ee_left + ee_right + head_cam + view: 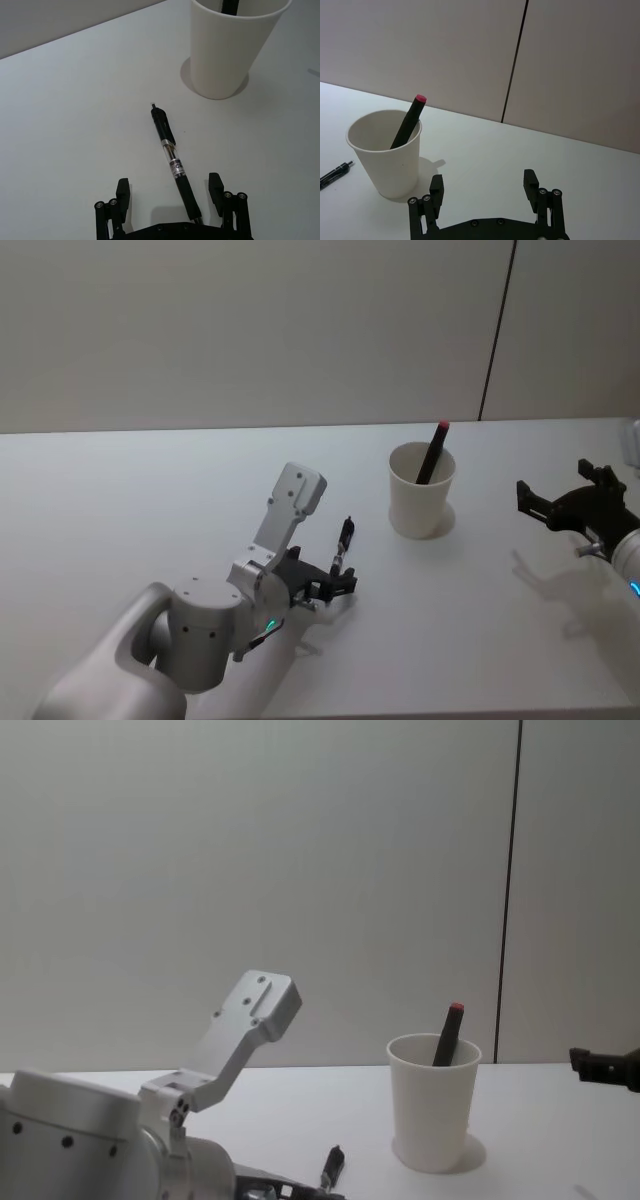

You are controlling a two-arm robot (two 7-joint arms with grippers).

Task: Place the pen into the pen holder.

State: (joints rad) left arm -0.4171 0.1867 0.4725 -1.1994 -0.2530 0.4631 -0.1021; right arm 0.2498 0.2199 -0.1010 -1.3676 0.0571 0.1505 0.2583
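A black pen (pixel 345 538) lies flat on the white table (pixel 120 500), left of the pen holder (pixel 420 498), a white paper cup. In the left wrist view the pen (pixel 171 157) points to the left of the cup (pixel 225 55). My left gripper (pixel 169 186) is open, low over the table, its fingers on either side of the pen's near end without touching it. In the head view the left gripper (pixel 335 583) sits at the near end of the pen. My right gripper (pixel 565 502) hovers open to the right of the cup, holding nothing. From the right wrist, the gripper (pixel 483 180) faces bare table and the wall, with the cup (pixel 390 155) off to the left.
A black marker with a red cap (pixel 435 450) stands tilted inside the cup. A grey wall with a dark vertical seam (pixel 497 330) runs behind the table. Bare tabletop lies between the pen and the cup.
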